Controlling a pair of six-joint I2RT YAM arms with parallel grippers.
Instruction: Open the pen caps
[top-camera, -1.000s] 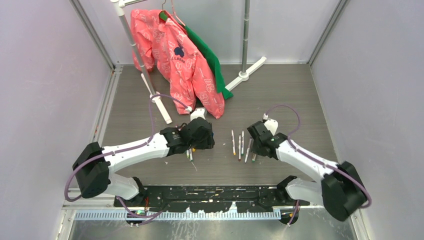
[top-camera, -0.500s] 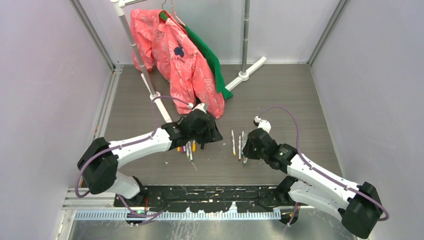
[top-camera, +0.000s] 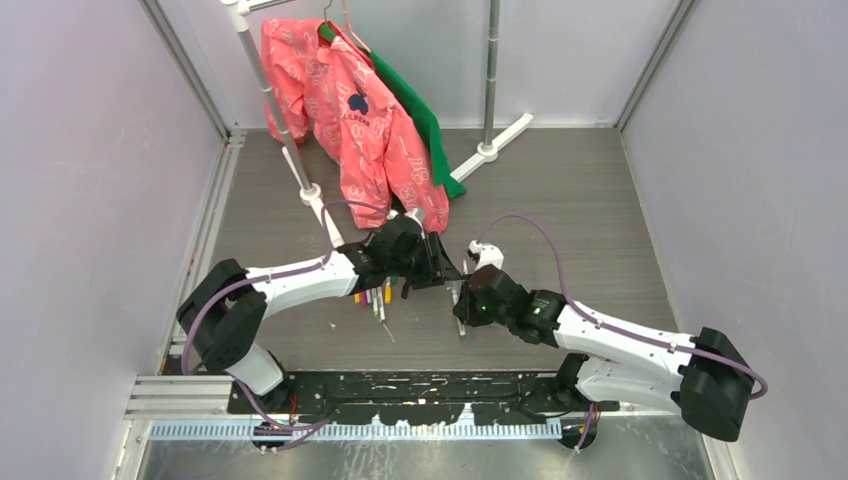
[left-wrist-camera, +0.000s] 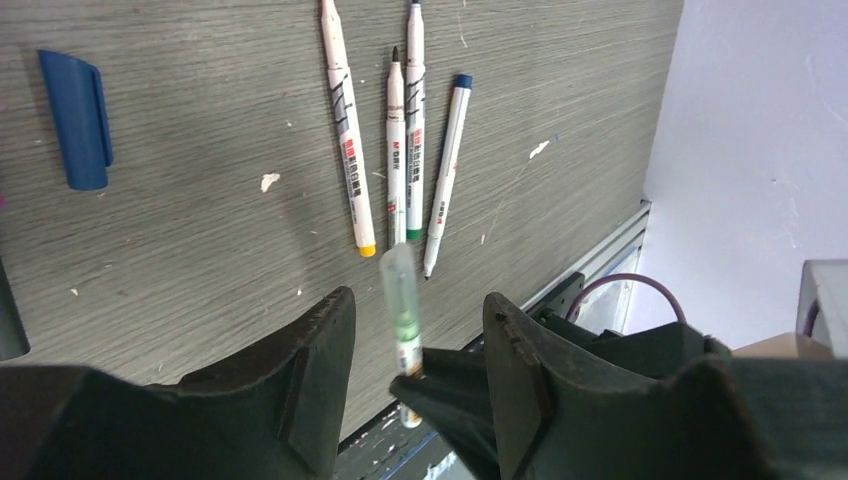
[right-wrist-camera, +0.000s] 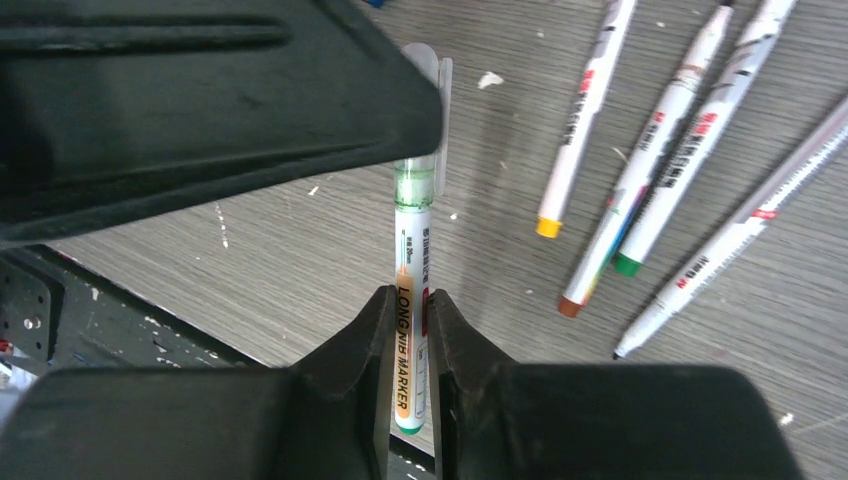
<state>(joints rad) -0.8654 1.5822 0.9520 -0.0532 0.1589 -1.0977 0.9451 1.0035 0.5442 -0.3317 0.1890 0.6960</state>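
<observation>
**1. R gripper (right-wrist-camera: 409, 296).** Jaws closed on the barrel of a pen (right-wrist-camera: 411, 235), gripping its lower half. The pen is held clear of the table (top-camera: 560, 190), capped end toward the L gripper.

**2. L gripper (left-wrist-camera: 418, 300).** Jaws apart. The cap (left-wrist-camera: 398, 285) (clear plastic, green tint) sits in the gap. In the L wrist view it touches neither finger.

**3. Task item pos.** The cap is still seated on the pen, near table centre, between the L fingers.

**4. Change vs. earlier frames.**
- 1.0 s ago: grippers well apart. L was over the pen cluster (top-camera: 376, 298) left of centre, R over the pens right of centre.
- 0.5 s ago: gap reduced, both heads turned inward.
- Now: grippers meet nose to nose near centre. The R arm has swung left, and its forearm lies across the near-right part of the table. The L arm reaches further right, and the cluster now shows beside its wrist.

**5. Other items.**
- Four loose pens (left-wrist-camera: 397, 150) lie side by side on the table, approx. parallel, at least two w/ bare nibs.
- A blue cap (left-wrist-camera: 75, 120) lies loose, well apart from them.
- In the top view the R gripper hides most of these, so any shift cannot be told.
- Jacket (top-camera: 370, 130) and rack (top-camera: 489, 90): no change.
</observation>
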